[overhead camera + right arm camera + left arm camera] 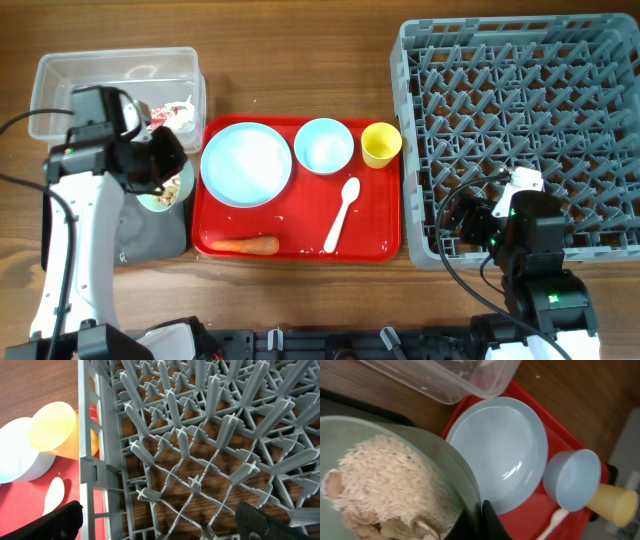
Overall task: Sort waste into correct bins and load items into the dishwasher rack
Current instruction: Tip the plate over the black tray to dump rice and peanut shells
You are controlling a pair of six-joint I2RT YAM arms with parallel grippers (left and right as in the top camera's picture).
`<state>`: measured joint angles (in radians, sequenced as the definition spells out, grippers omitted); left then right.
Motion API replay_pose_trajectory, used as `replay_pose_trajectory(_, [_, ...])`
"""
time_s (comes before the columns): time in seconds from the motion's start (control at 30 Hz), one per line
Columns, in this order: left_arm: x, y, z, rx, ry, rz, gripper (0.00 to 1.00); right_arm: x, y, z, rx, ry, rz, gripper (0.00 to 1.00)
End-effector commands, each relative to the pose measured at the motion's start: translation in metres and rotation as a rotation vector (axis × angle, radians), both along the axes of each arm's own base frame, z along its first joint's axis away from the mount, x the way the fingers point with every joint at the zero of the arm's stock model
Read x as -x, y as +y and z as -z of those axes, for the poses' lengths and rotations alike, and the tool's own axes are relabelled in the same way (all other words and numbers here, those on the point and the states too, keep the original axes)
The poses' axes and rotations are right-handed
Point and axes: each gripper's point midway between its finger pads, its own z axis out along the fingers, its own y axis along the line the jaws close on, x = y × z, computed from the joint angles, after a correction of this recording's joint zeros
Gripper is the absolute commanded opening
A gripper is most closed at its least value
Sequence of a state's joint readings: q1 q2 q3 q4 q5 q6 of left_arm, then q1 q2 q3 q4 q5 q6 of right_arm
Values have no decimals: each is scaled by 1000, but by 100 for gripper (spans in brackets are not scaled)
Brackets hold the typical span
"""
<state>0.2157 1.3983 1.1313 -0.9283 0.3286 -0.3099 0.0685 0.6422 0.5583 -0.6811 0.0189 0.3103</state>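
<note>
- Close to the near edge on the right, the right gripper (465,215) is hovering over the near-left corner of the dishwasher rack (520,90). Its fingers are spread wide with nothing between them, apparently waiting for a dish to load.
- Toward the near-left corner, the shallow black tray (150,235) is lying just beside the red tray (300,225), seemingly serving as the food-scrap bin. The arm and bowl are covering much of it, so its contents cannot be told.
- Along the red tray's near side, the small orange carrot (245,245) is lying flat, not yet binned. The white spoon (342,212) is resting just beyond it to the right.
- Above the black tray's far end, the left gripper (481,515) is pinching the rim of the pale green bowl (440,455), fingers clamped on its wall. It is probably holding the bowl there so the rice-like scraps (385,485), heaped inside, can be tipped out.
- Along the red tray's far side, the light blue plate (246,164), light blue bowl (323,145) and yellow cup (380,144) are sitting in a row, looking empty and awaiting the rack.
- At the far-left corner, the clear plastic tub (60,70) is holding the red-and-white wrapper (170,112), evidently acting as the dry-waste bin.
- The rack, reaching to the far-right corner, is holding no dishes.
</note>
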Motion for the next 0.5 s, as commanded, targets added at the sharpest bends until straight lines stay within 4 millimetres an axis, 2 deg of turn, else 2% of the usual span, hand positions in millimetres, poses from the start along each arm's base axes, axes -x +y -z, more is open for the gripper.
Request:
replay_pose_trajectory(0.0, [-2,4,-25,222,-159,95,4,-2,2,-9,-15,-21,-1,100])
replay_pose_trajectory(0.13, [0,33,-13,360,-202,0,4,-2,2,-9,-15,-21,-1,100])
replay_pose_trajectory(0.27, [0,45,10,531,-259,-45,4,-2,2,-9,-15,-21,-1,100])
replay_pose_trajectory(0.47, [4,55,25,851,-385,-67,4,-4,2,-10,-16,-29,-2,100])
